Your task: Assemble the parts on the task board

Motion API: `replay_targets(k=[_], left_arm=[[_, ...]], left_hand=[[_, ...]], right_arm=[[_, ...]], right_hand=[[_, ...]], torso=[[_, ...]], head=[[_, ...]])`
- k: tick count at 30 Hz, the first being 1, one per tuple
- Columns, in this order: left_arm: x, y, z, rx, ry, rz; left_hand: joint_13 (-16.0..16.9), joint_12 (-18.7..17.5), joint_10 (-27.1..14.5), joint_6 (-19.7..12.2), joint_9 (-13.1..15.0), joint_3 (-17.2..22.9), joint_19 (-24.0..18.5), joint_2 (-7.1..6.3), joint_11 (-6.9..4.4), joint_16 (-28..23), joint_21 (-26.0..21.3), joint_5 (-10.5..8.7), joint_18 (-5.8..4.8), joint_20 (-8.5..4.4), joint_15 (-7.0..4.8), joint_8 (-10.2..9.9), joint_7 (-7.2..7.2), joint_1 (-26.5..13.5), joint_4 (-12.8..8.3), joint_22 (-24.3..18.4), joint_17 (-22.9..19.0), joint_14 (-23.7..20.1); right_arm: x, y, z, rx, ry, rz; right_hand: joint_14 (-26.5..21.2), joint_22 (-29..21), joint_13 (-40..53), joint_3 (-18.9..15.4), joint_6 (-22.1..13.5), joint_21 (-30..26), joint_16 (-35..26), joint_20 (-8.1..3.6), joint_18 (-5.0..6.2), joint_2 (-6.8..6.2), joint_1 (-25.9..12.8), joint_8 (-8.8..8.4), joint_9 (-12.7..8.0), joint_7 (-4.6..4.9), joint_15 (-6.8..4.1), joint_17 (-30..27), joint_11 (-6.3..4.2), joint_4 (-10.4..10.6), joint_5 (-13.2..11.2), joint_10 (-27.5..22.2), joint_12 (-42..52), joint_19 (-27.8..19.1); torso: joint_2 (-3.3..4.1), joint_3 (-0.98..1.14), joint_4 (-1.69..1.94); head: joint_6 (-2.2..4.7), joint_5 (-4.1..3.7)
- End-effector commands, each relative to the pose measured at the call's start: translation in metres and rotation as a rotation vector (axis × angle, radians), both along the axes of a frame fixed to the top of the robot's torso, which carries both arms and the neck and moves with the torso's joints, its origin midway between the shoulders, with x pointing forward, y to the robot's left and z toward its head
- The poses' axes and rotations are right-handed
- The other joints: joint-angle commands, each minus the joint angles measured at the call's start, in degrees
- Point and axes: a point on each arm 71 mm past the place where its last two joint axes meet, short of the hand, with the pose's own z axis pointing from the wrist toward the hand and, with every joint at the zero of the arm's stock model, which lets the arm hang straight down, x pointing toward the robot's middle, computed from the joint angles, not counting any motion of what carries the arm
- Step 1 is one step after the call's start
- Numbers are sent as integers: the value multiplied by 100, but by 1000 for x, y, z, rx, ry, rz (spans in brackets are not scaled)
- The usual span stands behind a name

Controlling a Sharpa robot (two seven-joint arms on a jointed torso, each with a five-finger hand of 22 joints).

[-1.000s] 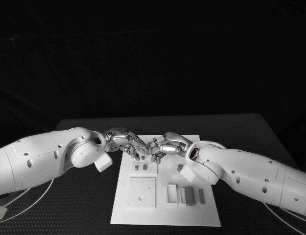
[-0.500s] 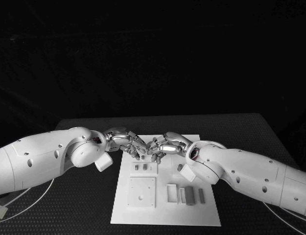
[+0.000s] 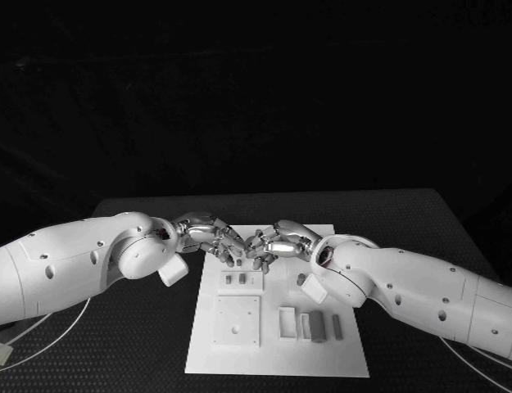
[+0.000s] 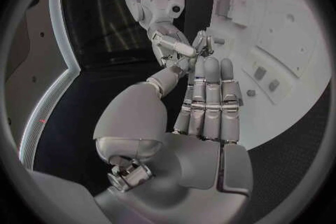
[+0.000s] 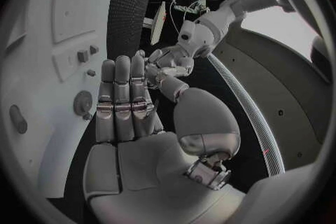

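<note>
- Head view: left hand [image 3: 212, 236] and right hand [image 3: 282, 240] meet fingertip to fingertip over the far end of the board [image 3: 282, 360]; whether anything is pinched cannot be told. Grey parts [image 3: 317, 327] lie on the board's near half, on the table [image 3: 410, 214].
- Left wrist view: left hand's fingers [image 4: 209, 95] lie straight and together, reaching the right hand [image 4: 175, 47].
- Right wrist view: right hand's fingers [image 5: 122, 98] lie straight and together beside the left hand [image 5: 168, 67].

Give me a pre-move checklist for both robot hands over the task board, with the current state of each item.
1. Left robot hand over the task board's far end: ok.
2. Right robot hand facing it, fingertips close together: ok.
3. A part held between the hands: cannot tell.
4. Square plate lying flat on the board: ok.
5. Parts lying near the board's right side clear of both hands: ok.
</note>
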Motion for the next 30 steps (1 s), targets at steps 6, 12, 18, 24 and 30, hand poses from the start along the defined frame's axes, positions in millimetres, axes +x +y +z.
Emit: replay_targets(k=[6,12,18,24,30], left_arm=[[1,-2,2,-1,-26,7],[1,-2,2,6,-32,8],[1,-2,2,22,-42,12],[1,0,2,25,-48,20],[1,0,3,23,-50,18]], left_hand=[[44,22,73,115,88,64,64,36,-21,-1,33,5,-85,-17,-45,47,-52,54,0,15,18,53],[65,21,92,128,98,83,83,41,-29,4,36,5,-85,-25,-55,53,-59,56,1,18,26,74],[84,19,108,138,106,101,99,45,-37,7,39,5,-85,-34,-65,57,-64,65,-2,21,33,93],[101,15,118,143,113,123,111,47,-43,5,38,5,-85,-42,-74,58,-68,84,-7,21,36,112],[111,11,122,145,116,134,112,45,-45,1,33,5,-85,-42,-77,58,-68,93,-8,18,35,120]], right_arm=[[-1,1,-1,1,8,15],[-2,3,0,15,3,23],[-1,2,1,43,13,14],[1,-3,0,44,23,-7],[2,-6,-1,48,35,-7]], right_hand=[[21,141,12,16,21,29,29,-14,79,-14,45,15,13,-75,-16,12,-16,12,37,-28,40,-9],[3,137,33,22,5,27,14,-10,79,-29,39,-1,23,-71,-10,22,-11,13,38,-48,33,-27],[-82,127,78,1,-60,-3,-60,27,77,-116,-23,-91,9,-35,32,40,32,19,34,-157,-25,-118],[-362,128,47,-471,-335,-100,-274,94,57,-592,-322,-352,-128,116,173,16,198,27,16,-511,-246,-350],[-565,108,-82,-816,-589,-229,-441,166,40,-754,-388,-568,-285,250,276,-8,349,35,26,-803,-461,-580]], torso=[[0,0,-1],[1,1,-3],[0,2,-2],[0,0,3],[0,0,-2]], head=[[-7,-1],[-12,1],[-14,-1],[-22,3],[-23,2]])
